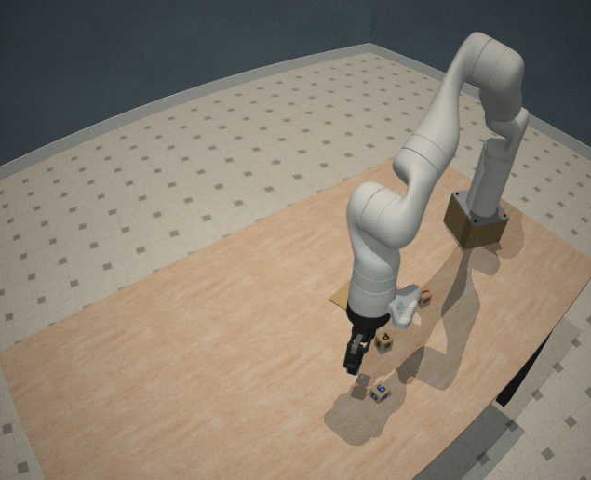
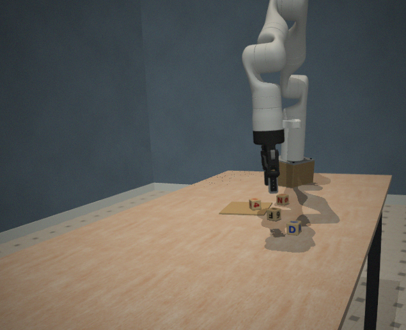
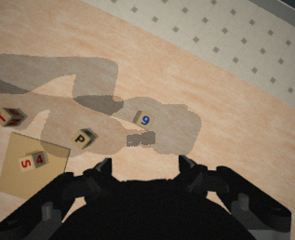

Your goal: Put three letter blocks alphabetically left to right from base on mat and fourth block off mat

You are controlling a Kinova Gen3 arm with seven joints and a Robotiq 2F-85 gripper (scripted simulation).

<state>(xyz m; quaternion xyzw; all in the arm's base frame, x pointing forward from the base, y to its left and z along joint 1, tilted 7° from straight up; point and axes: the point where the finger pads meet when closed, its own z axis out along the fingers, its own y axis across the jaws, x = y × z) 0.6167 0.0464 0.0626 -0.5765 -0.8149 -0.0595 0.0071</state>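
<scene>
- Over the table, top view: black two-finger gripper hangs released, nothing held. Small wooden cube w/ black P is off the mat; prob. next pick. Wooden cube w/ blue 9 also off; leave it there.
- Ext. view: tan square mat lies flat, only wooden cube w/ red S on it, toward base-viewer's L. Order should be J-P-S, so S prob. needs shifting R first. Wooden cube w/ red J sits just off the mat.
- Wrist view: fingers wide apart, P off to one side. Align over P, turn pads square to opposite faces, go straight down, lift level, P up. Set down gently w/ finger room; don't nudge S or drag mat.
</scene>
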